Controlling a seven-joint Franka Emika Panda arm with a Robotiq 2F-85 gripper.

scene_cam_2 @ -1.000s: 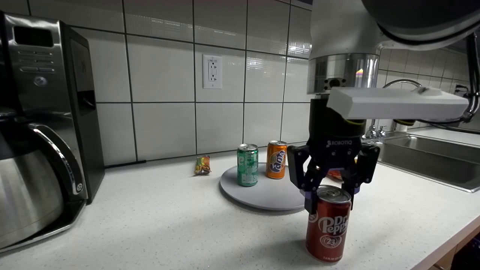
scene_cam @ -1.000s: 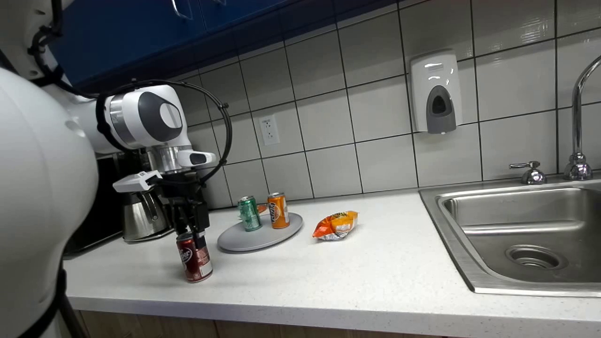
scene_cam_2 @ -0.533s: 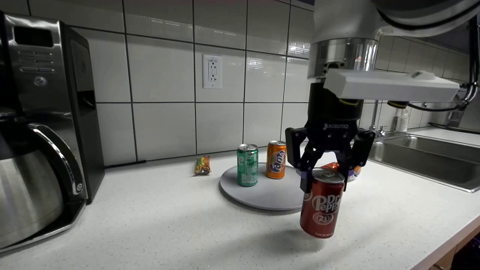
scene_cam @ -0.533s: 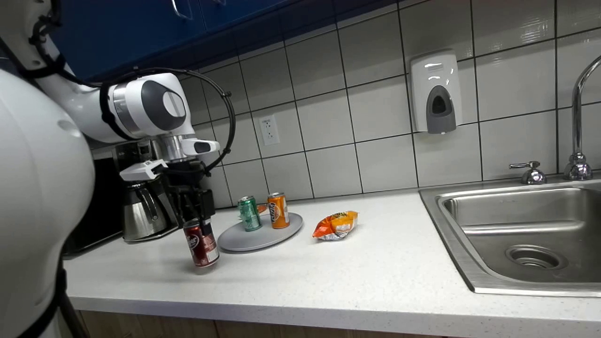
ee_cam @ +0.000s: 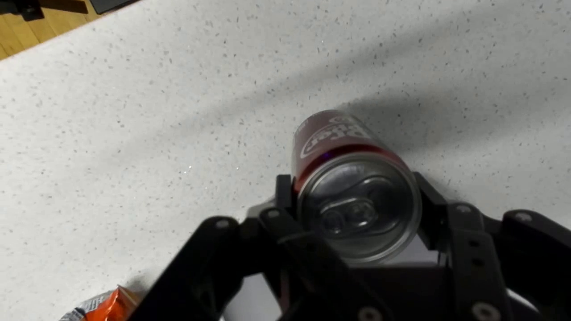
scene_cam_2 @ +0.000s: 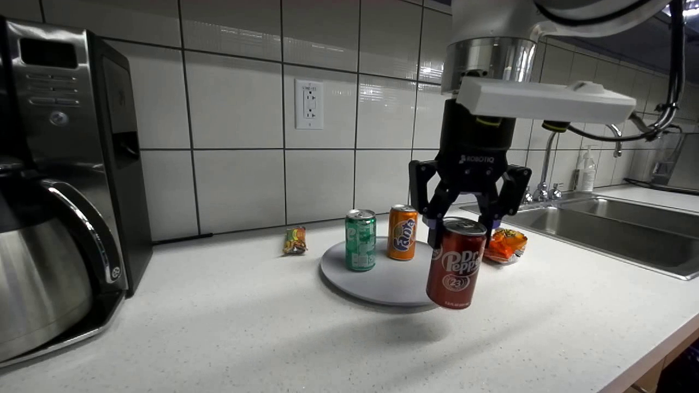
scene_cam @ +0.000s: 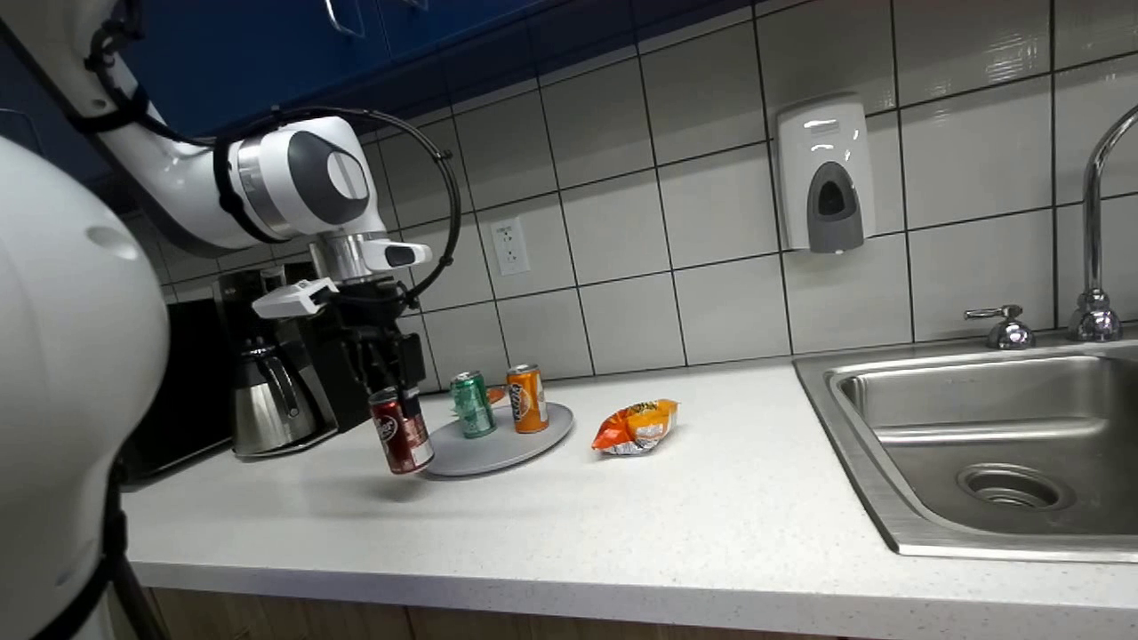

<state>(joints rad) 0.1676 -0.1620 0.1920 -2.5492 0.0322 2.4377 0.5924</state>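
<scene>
A robot's gripper (scene_cam_2: pixel 461 234), lettered ROBOTIQ, grasped a red can (scene_cam_2: pixel 455 270) by its upper sides, right of center in an exterior view. The can hung slightly tilted above the white counter (scene_cam_2: pixel 218 338), partly in front of a gray plate (scene_cam_2: pixel 382 286); its face read "Dr Pepper," the end of the name curving out of sight, over a ringed "23." Its ring tab (ee_cam: pixel 350 214) showed near the middle of the wrist view. On the plate stood a green can (scene_cam_2: pixel 360 243), only an "e" of its big lettering legible, and an orange can (scene_cam_2: pixel 402 234) labeled Fanta, both upright. An orange snack bag (scene_cam: pixel 635 427) lay to the right of the plate in both exterior views, its print too blurred to read. At left in an exterior view were a small packet (scene_cam_2: pixel 295 240) and a coffee maker (scene_cam_2: pixel 60 93) holding a steel pot (scene_cam_2: pixel 41 289), contents hidden. In an exterior view a metal sink (scene_cam: pixel 862 471) filled the lower right, a wall dispenser (scene_cam: pixel 825 142) at upper right.
</scene>
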